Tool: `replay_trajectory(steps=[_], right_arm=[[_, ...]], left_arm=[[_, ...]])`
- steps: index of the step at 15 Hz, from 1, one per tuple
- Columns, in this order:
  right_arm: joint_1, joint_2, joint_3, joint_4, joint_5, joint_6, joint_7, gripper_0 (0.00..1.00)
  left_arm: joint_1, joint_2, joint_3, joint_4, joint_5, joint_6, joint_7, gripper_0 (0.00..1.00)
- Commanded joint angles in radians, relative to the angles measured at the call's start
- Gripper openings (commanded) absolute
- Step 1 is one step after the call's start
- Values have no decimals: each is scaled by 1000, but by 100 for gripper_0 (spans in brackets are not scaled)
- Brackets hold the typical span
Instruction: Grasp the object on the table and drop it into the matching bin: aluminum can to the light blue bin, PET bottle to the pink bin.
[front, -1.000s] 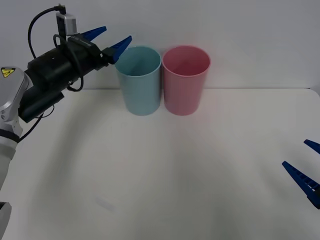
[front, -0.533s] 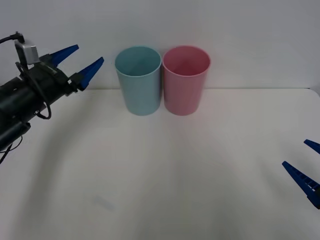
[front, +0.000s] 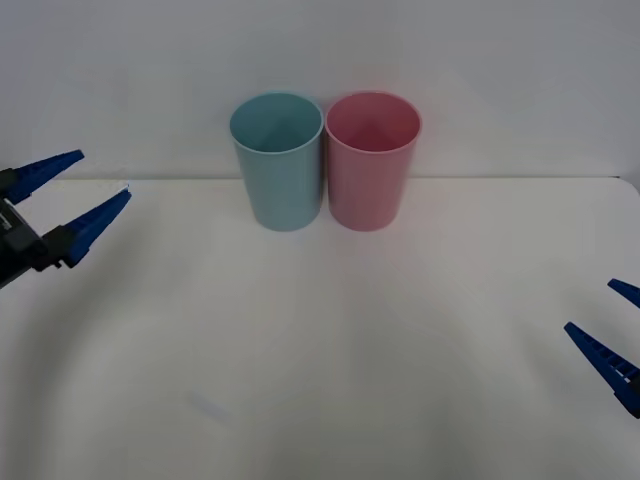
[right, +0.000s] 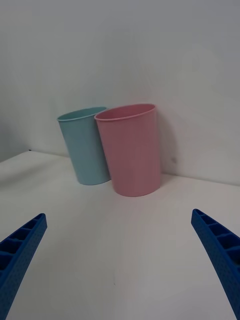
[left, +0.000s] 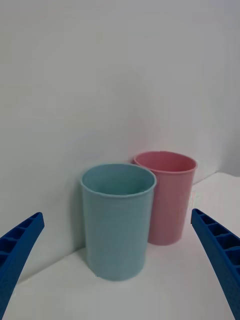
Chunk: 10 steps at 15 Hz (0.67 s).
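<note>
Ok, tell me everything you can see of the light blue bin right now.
The light blue bin is a tall, tapered cup of matte plastic with a round open rim, wider at the top than at the base. It stands upright on the white table near the back wall, on the robot's left of the pink bin; their rims look touching or nearly so. No gripper touches it. What shows of its inside looks empty.

Light blue cup (front: 277, 170), plain, no print; inside same pale blue-green, a bit darker in shade. Pink cup (front: 371, 170) touching it, plain solid pink, inner wall deeper pink. Table (front: 330, 350) plain white, faint grey shadows. Wall (front: 480, 70) behind is off-white, unmarked. Left gripper (front: 72, 198) fingers bright blue, ribbed, on a black body. Right gripper (front: 612, 330) fingers same bright blue with ribbed grid pattern.
</note>
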Motion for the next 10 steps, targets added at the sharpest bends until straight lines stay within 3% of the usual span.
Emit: replay_trajectory(steps=[1,6,10], right_arm=[[0,0,0,0,0,0,0,100],[0,0,0,0,0,0,0,100],[0,0,0,0,0,0,0,100]], left_arm=[[69,9,92,0,0,-120,-22,100],[212,32,148,0,34,-208,-164,100],[299,34,217,0,41,-309,-192,100]])
